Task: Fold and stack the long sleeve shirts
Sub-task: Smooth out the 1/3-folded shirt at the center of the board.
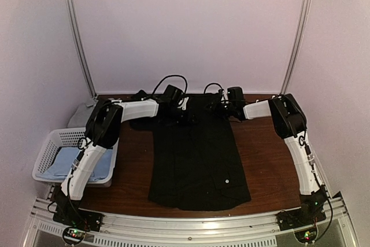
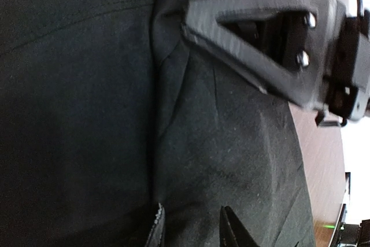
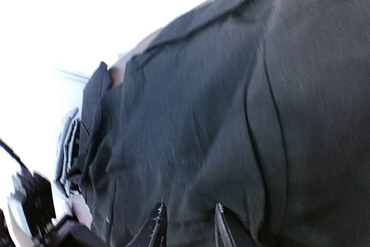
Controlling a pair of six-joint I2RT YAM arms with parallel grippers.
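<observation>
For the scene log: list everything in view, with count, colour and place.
black shirt: 1, black, spread flat mid-table; small white mark near its near right corner
light blue garment: 1, light blue, lying inside the basket
basket: 1, white lattice, at the table's left edge
table: 1, dark brown, under everything
left gripper: 1, black, at the shirt's far edge, fingertips apart on the cloth, grip unclear
right gripper: 1, black, at the shirt's far edge beside the left one, fingertips apart on the cloth, grip unclear
</observation>
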